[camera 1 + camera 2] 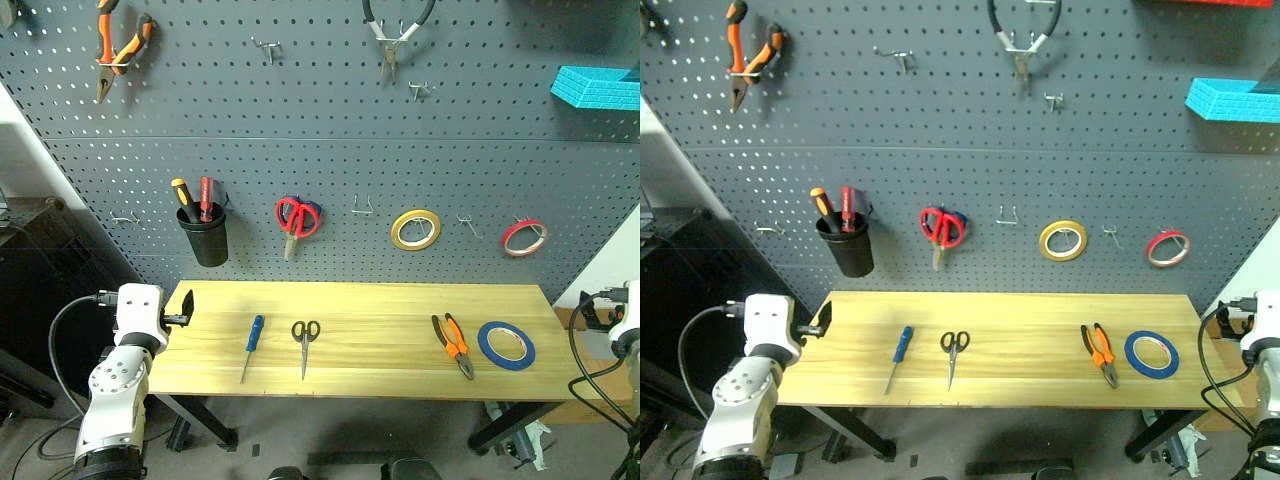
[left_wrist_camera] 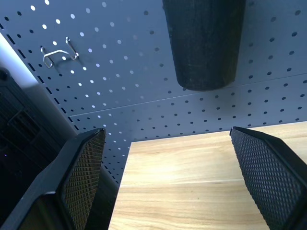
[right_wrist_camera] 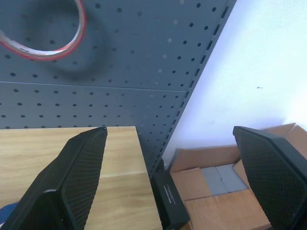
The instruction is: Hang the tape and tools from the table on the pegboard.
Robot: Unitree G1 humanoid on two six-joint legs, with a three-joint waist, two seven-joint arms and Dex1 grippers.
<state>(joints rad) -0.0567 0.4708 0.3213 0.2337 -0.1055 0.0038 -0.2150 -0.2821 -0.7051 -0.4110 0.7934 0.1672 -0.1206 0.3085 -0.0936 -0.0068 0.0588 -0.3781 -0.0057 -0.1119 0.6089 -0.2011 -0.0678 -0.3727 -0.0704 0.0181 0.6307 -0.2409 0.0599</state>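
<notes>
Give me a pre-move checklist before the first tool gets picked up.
1. Left pincer open, holding nothing: ok.
2. Right pincer open, holding nothing: ok.
3. Blue tape roll, pliers, black scissors and screwdriver lie apart on the table: ok.
4. Bare hook free on the pegboard: ok.
5. Either pincer over a tool: not ok, both at the table's ends.

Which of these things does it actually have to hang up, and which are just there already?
To hang: blue tape, pliers, black scissors, screwdriver, all on the table.

Already there: red scissors, yellow roll, red roll, black cup.
</notes>
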